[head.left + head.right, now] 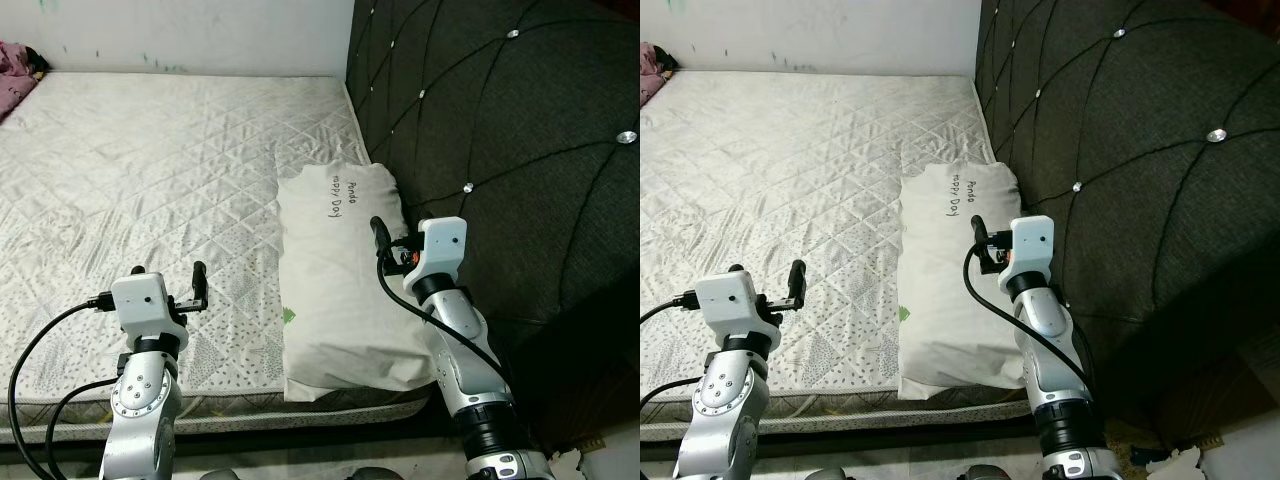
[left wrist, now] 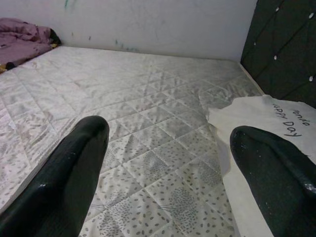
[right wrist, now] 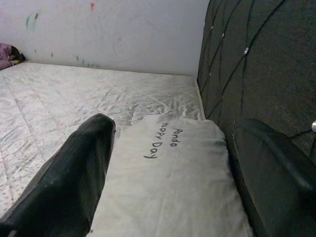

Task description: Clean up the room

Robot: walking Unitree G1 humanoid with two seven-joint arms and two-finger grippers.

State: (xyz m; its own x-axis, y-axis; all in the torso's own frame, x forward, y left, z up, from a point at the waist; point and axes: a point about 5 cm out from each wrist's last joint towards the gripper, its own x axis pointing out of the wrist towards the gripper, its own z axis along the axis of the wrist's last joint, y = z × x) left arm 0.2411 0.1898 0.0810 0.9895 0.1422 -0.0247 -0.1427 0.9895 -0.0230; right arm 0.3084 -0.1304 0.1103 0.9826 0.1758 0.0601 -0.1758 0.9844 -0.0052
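A bare quilted mattress [image 1: 150, 180] spreads across the scene, with a dark tufted headboard [image 1: 500, 130] standing along its right side. A white pillow [image 1: 340, 290] printed "Panda Happy Day" lies on the mattress, pressed against the headboard near the front edge. A pink bundle of cloth [image 1: 12, 70] sits at the far left corner by the wall.

The right gripper [image 3: 168, 168] hovers over the pillow, its two black fingers [image 3: 74, 168] spread wide, released and holding nothing; they do not touch the pillow. The left gripper [image 2: 168, 173] hangs above the mattress just beside the pillow's left edge, likewise spread wide and empty.

The right wrist view reads the pillow's lettering close up; the left wrist view catches the pink cloth [image 2: 22, 39] more fully.
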